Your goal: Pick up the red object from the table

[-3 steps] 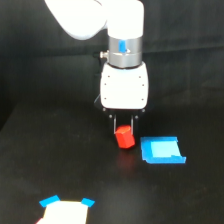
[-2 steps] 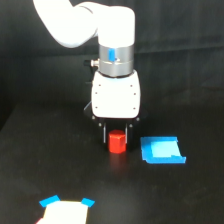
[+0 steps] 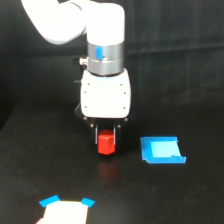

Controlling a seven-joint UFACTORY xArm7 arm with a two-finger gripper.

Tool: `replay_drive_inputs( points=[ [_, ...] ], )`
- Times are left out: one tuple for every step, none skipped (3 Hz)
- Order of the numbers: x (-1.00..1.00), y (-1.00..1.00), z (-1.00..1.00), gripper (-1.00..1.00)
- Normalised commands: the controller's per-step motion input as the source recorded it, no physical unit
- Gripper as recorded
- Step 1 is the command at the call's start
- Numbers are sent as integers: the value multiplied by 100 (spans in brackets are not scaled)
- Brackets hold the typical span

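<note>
The red object (image 3: 106, 143) is a small red-orange stubby block between the two dark fingers of my gripper (image 3: 106, 139), which hangs straight down from the white arm. The fingers (image 3: 95, 134) press on both of its sides, so the gripper is shut on it. The block appears to hang a little above the black table (image 3: 40, 170); a faint reddish reflection lies on the surface just below it. The block's top is visible between the fingers.
A flat blue piece (image 3: 161, 150) lies on the table close to the exterior view's right of the gripper. A blue-and-white piece (image 3: 65, 210) lies at the front edge, toward the left. A black curtain (image 3: 175, 50) hangs behind.
The arm has moved toward the exterior view's left and looms larger in the picture, carrying the red block with it, farther from the blue piece.
</note>
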Motion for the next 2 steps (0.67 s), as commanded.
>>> replay_drive_inputs(
  points=[
    [-5,-100,100,-81],
    [-14,-63,100,-74]
  ],
)
